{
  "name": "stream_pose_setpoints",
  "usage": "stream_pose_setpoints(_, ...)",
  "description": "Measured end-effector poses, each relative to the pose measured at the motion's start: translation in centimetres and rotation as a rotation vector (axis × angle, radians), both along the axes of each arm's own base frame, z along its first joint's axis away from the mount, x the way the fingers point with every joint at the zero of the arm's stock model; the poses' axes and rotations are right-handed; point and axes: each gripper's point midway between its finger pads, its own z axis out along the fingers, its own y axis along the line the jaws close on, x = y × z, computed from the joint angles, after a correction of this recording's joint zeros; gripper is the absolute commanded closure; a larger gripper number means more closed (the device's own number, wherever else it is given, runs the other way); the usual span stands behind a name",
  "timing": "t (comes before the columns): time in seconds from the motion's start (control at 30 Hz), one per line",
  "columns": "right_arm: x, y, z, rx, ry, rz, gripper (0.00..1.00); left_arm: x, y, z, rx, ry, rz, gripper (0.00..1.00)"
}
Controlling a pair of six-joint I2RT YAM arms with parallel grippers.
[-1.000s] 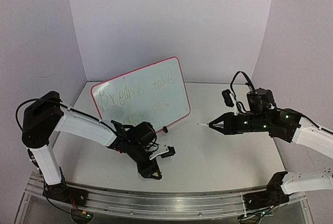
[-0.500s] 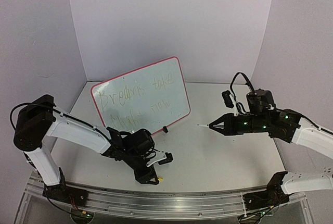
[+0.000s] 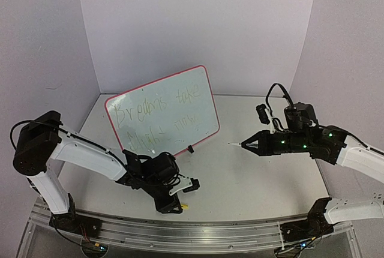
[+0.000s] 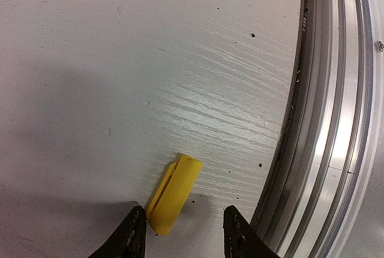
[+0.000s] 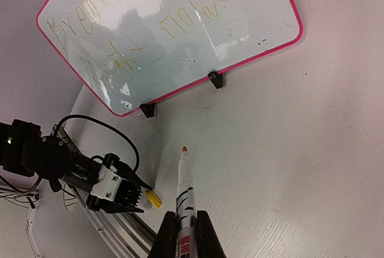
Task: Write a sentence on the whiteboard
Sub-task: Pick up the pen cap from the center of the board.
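L gripper (image 4: 185, 213): open, straddling end of yellow cap (image 4: 174, 195)
Cap axis: along jaws' reach, slightly skewed
R gripper (image 5: 184, 217): clamps marker (image 5: 185, 180), well apart

Both arms are showing white shells between black joint housings. At lower left, the left arm (image 3: 84, 153) is trailing a thin black cable (image 3: 18, 125) off its shoulder; the left claw (image 3: 175, 207) is showing black fingers (image 4: 129, 240) and a white block (image 3: 191, 183). At right, the right arm (image 3: 354, 156) is glowing with small green lights (image 3: 306, 145) under an arching black cable (image 3: 277, 84).
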Motion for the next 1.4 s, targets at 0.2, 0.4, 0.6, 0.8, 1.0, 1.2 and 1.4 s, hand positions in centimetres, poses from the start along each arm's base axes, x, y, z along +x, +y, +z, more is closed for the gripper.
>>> stream_pose_setpoints(0.2, 0.1, -0.1, 0.0, -0.002, -0.002, -0.005, 1.00, -0.1, 0.0, -0.2, 0.021, -0.054, -0.003, 0.65)
stream_pose_setpoints(0.4, 0.1, -0.1, 0.0, -0.004, -0.003, -0.008, 1.00, -0.1, 0.0, -0.3, 0.037, -0.099, -0.004, 0.71)
stream_pose_setpoints(0.6, 0.1, -0.1, 0.0, -0.005, -0.004, -0.008, 1.00, -0.2, -0.1, -0.4, 0.065, -0.131, -0.011, 0.76)
stream_pose_setpoints(0.8, 0.2, -0.1, 0.0, -0.006, -0.005, -0.011, 1.00, -0.2, -0.4, -0.5, 0.087, -0.157, -0.016, 0.86)
stream_pose_setpoints(1.0, 0.2, -0.1, -0.1, -0.007, -0.003, -0.011, 1.00, 0.0, -0.7, -0.2, 0.083, -0.173, -0.012, 0.99)
stream_pose_setpoints(1.2, 0.0, 0.4, -1.2, -0.020, 0.037, 0.015, 1.00, 0.0, -0.4, -0.3, 0.082, -0.177, 0.012, 1.00)
stream_pose_setpoints(1.4, -1.2, 2.1, -4.3, -0.039, 0.165, 0.118, 1.00, 0.2, 1.2, -0.3, 0.085, -0.184, 0.072, 1.00)
